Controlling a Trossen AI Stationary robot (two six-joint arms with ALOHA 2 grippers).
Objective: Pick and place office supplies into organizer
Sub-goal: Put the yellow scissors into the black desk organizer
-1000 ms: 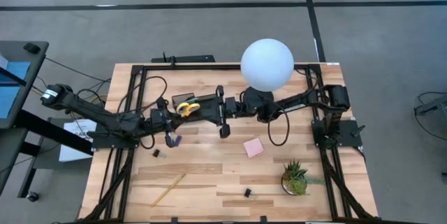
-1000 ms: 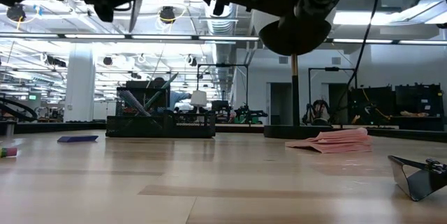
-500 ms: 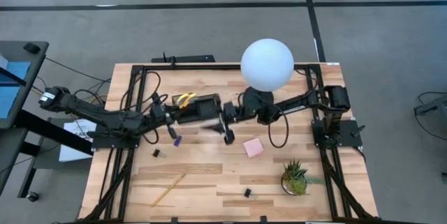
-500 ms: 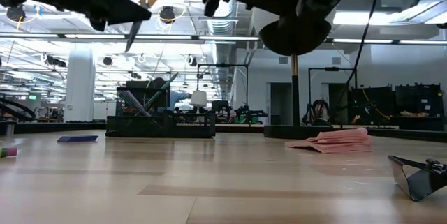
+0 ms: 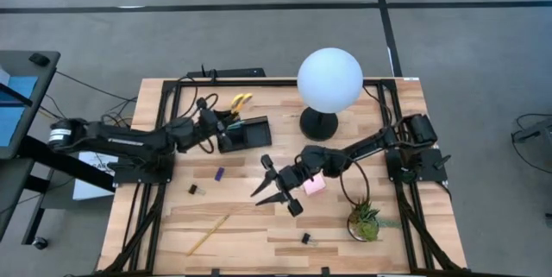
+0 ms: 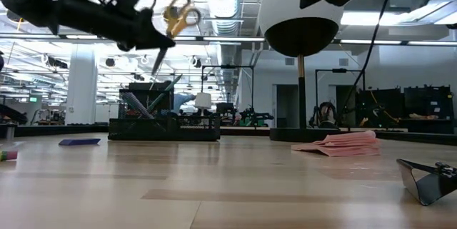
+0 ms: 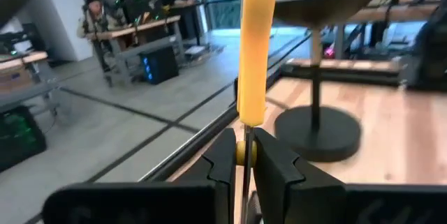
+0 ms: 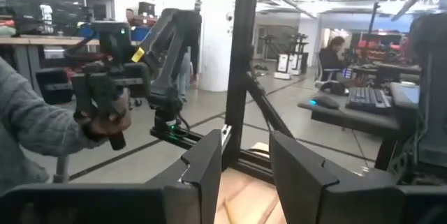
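My left gripper [image 5: 213, 122] is shut on the yellow-handled scissors [image 5: 235, 102] above the far left corner of the black organizer [image 5: 245, 133]. In the low view the scissors [image 6: 176, 16] stand handles up, with the blades slanting down. My right gripper [image 5: 274, 187] hovers open over bare wood, just left of the pink sticky-note pad [image 5: 313, 184], and touches nothing. A purple eraser, a black clip [image 5: 193, 189], a yellow pencil [image 5: 209, 234] and a second clip [image 5: 305, 238] lie flat on the table. My left gripper holds the scissors pinched between its two fingers [image 7: 225, 161], just below the yellow handle [image 7: 252, 56]. It comes level from the table's left. The scissors are lifted clear, with the handles above the fingers and the blades [image 6: 158, 59] pointing down.
The white globe lamp [image 5: 329, 79] stands on its round black base [image 5: 318, 124], right of the organizer. A green potted plant [image 5: 364, 219] sits near the right front corner. Black frame rails [image 5: 164, 139] run along the table's edges. People show in the room beyond.
My left gripper has carried the scissors from over the organizer toward the far edge and lowered them, handles up and blades down. My right gripper has drawn away from the organizer toward the near edge and now hangs beside the pink pad, still open.
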